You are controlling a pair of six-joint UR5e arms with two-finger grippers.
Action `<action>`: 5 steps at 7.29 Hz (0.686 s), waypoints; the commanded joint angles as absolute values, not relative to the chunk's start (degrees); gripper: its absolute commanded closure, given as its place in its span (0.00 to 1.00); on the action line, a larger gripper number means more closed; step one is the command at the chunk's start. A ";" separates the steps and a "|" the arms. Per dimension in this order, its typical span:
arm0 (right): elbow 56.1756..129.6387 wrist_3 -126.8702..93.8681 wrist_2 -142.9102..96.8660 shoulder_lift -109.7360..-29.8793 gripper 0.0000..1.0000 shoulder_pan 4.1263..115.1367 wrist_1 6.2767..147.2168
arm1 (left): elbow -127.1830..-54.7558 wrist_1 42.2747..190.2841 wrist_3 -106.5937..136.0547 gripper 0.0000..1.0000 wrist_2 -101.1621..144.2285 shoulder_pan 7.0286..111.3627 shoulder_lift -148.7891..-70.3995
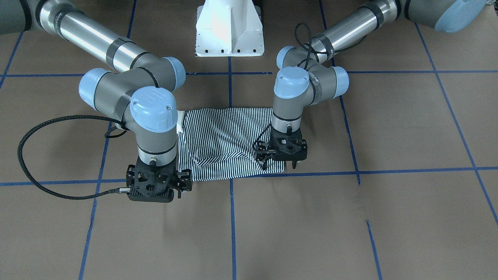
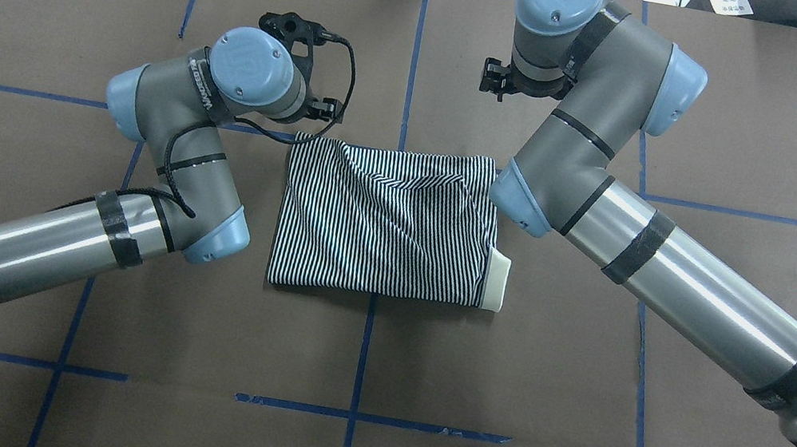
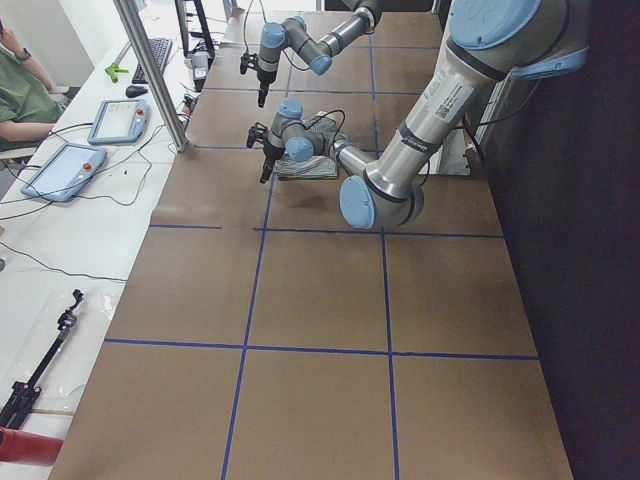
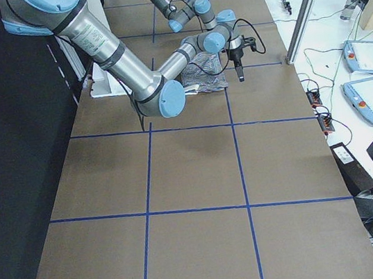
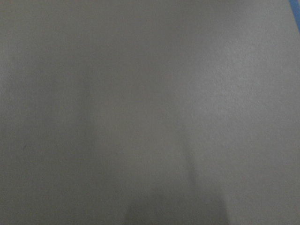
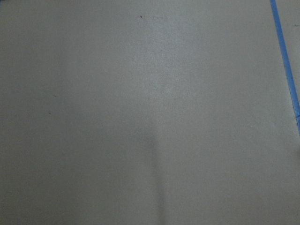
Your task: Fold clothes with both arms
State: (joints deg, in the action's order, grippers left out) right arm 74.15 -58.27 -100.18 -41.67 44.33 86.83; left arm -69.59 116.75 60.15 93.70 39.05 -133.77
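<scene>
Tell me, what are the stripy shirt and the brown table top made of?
The shirt looks like soft, thin knit cloth, maybe cotton: it folds flat and wrinkles. The table cover looks like matte brown paper or card: dull, with faint creases. The blue lines look like stuck-on tape.

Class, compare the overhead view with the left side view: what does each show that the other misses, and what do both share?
Only the overhead: the cream collar along one edge of the fold. Only the left side view: a seated person in green and two screens on a desk. Both: the folded shirt, flat between the left arm and right arm.
</scene>
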 commanded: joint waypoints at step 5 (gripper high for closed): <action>79.54 -74.66 -99.23 -44.13 0.39 35.44 79.89 | -79.27 118.48 48.96 0.00 101.95 44.11 -127.01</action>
State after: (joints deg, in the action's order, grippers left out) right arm 78.79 -67.86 -99.75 -44.31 38.52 81.30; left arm -77.59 118.40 51.09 101.43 43.26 -128.36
